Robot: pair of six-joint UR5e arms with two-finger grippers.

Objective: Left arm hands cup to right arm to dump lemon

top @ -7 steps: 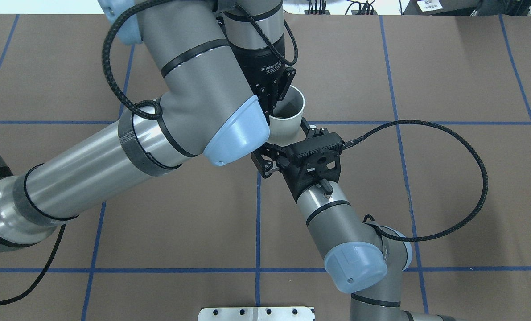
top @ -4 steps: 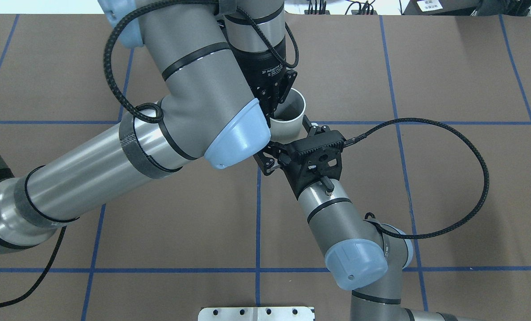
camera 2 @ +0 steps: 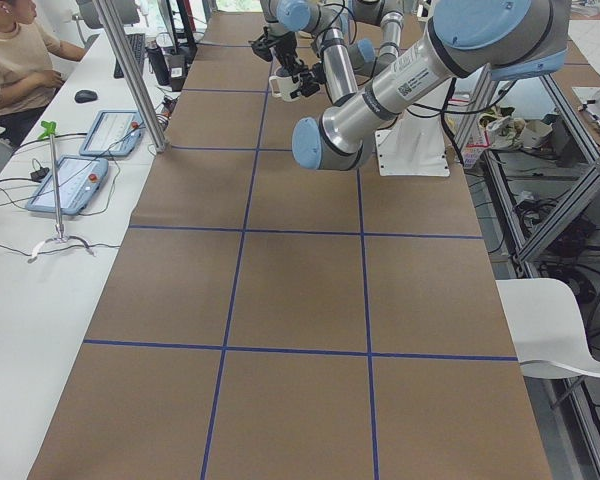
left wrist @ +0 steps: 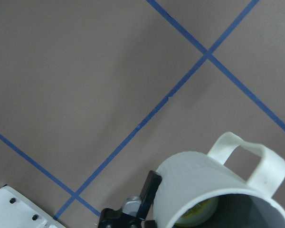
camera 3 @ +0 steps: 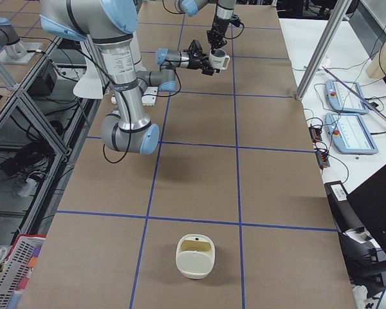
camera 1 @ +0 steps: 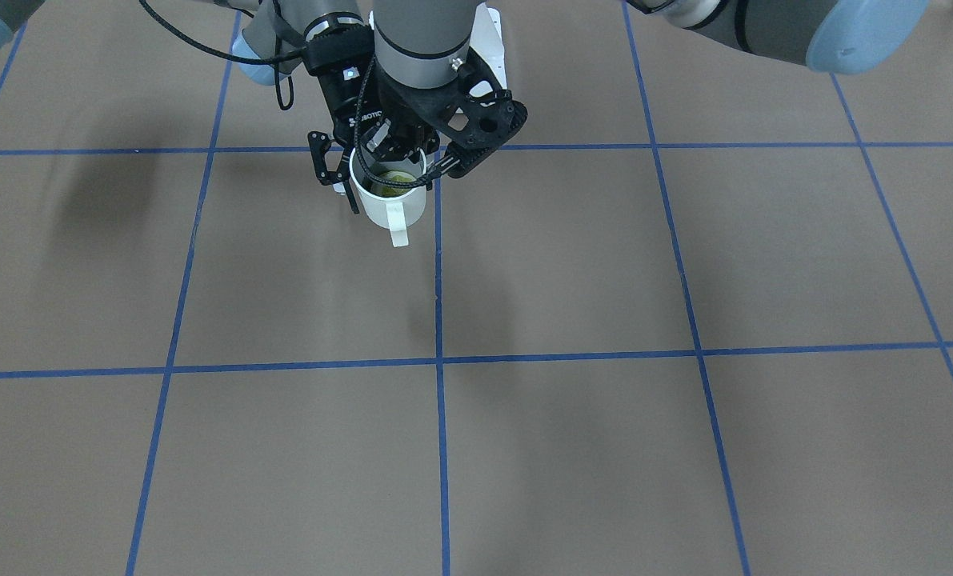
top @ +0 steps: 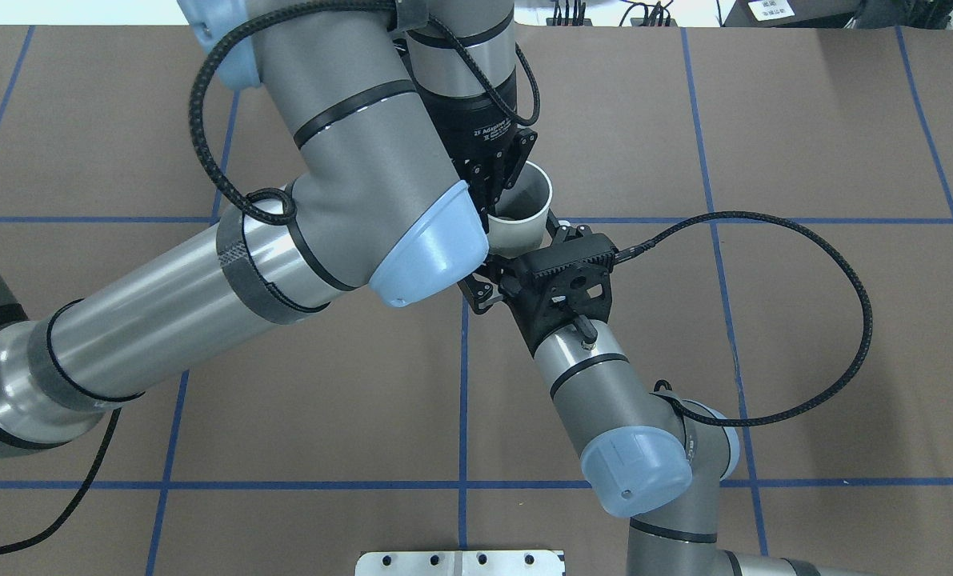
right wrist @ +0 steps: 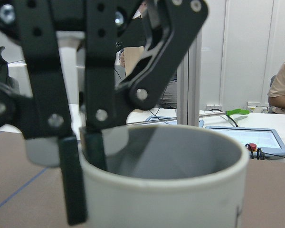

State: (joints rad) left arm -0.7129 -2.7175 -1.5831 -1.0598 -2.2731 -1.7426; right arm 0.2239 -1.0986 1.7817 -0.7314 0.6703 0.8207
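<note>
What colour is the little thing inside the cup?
Yellowish-green. The lemon inside the white cup shows best in the front-facing view.

White "2F Adaptive" on the left tool (top: 496,192); partly hidden "ROBOTIQ" on the right tool (camera 1: 392,186).

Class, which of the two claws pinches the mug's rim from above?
The left claw, pointing down, one finger inside the cup; the right claw faces its wall sideways.
</note>
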